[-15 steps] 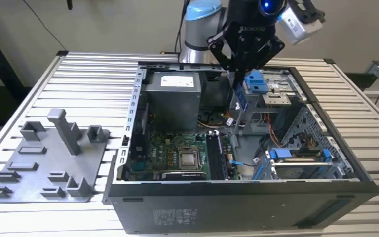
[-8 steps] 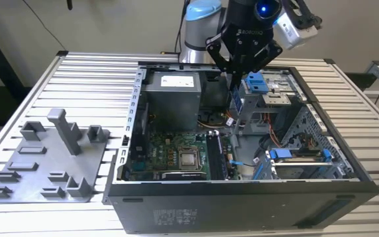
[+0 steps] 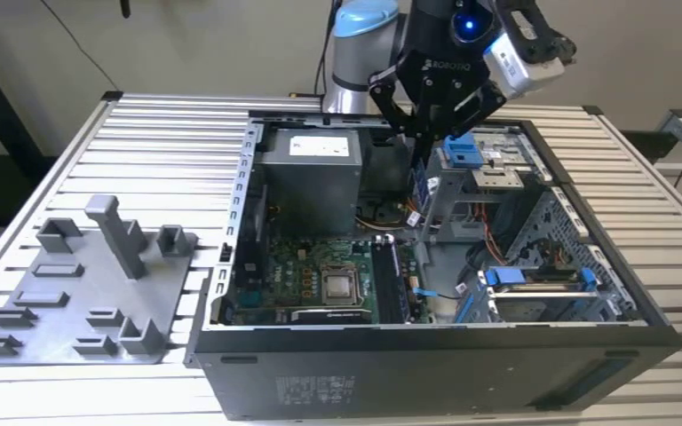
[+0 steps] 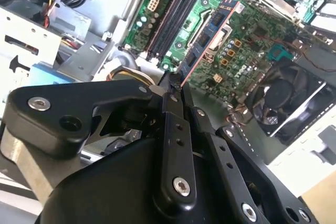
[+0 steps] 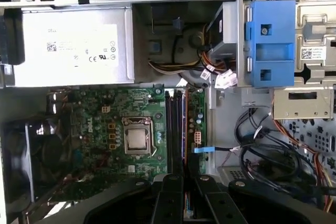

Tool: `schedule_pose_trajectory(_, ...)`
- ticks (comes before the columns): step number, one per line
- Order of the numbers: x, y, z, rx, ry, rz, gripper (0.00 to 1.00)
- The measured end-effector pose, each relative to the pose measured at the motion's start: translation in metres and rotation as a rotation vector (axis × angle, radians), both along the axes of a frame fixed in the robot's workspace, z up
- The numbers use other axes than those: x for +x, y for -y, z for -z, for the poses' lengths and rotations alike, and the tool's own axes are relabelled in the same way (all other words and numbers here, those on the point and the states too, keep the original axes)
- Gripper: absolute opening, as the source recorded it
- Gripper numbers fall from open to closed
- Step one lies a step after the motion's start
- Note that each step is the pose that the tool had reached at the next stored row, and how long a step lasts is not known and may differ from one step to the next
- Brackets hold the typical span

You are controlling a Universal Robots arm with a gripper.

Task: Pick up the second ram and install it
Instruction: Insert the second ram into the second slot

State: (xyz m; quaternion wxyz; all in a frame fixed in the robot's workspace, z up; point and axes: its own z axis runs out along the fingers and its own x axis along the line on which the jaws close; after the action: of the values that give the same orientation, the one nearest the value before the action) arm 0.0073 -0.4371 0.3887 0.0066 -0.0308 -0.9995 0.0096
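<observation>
My gripper [image 3: 419, 140] hangs over the open computer case [image 3: 436, 351], shut on the second ram [image 3: 418, 186]. The ram is a thin dark stick held on edge, pointing down toward the motherboard [image 3: 305, 275]. In the second wrist view the ram [image 4: 210, 35] runs out from between the closed fingertips [image 4: 168, 83], showing its chips and a reddish edge. It sits just beside the black memory slots [image 4: 176, 17] and above them. In the first wrist view the ram [image 5: 186, 129] appears edge-on, lined up along the slots [image 5: 173, 129], with the gripper [image 5: 185, 184] at the bottom of the picture.
A grey plastic tray [image 3: 81, 293] with upright posts lies on the slatted table at the exterior view's left. Inside the case are the power supply [image 3: 312, 173], the processor socket [image 3: 341, 286], a blue drive bracket [image 3: 465, 151], bundles of cables [image 5: 262, 150] and a fan [image 4: 286, 103].
</observation>
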Motion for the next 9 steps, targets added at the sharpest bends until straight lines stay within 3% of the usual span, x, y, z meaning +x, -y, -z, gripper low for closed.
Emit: schedule_pose_trajectory(9,0.0,0.0002,0.0021,0.0001,-0.0015,0.022,0.14)
